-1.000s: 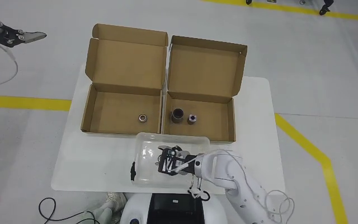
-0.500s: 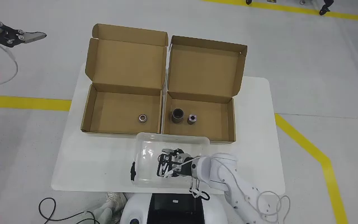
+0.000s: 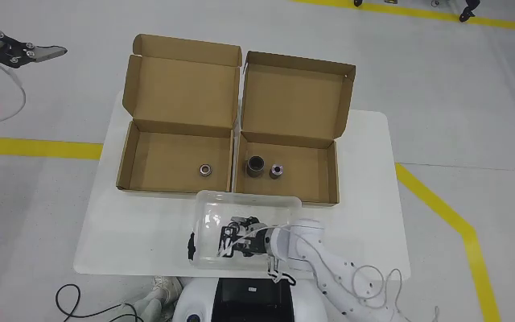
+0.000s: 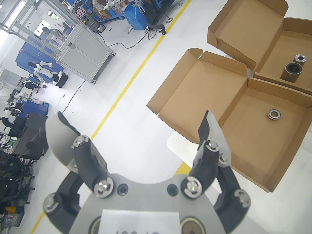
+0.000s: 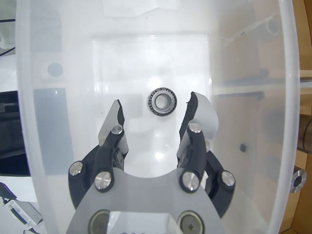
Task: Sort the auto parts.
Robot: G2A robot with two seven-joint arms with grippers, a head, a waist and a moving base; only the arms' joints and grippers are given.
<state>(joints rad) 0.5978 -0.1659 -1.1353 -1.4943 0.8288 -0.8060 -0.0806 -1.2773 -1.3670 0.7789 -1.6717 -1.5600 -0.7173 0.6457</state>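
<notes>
White tabletop on a pale workshop floor is carrying a clear plastic tub at its near edge and two open cardboard boxes along its far edge. One bearing, a small steel ring with rollers around it, is lying flat near the middle of the tub's floor. The right gripper is hanging inside the tub just above that bearing. Its fingers are standing open wider than the ring, one on each side, holding nothing and apparently touching nothing. For a good pickup it is likely needing to come straight down, centre the ring between the pads, stay off the tub wall, and close gently across the outer rim so the ring isn't slipping out. A matching bearing is lying in the left box, so that is looking like its home. The right box is holding a dark sleeve and a small bushing. The left gripper is hanging beyond the table's far left corner, fingers wide open and empty.
</notes>
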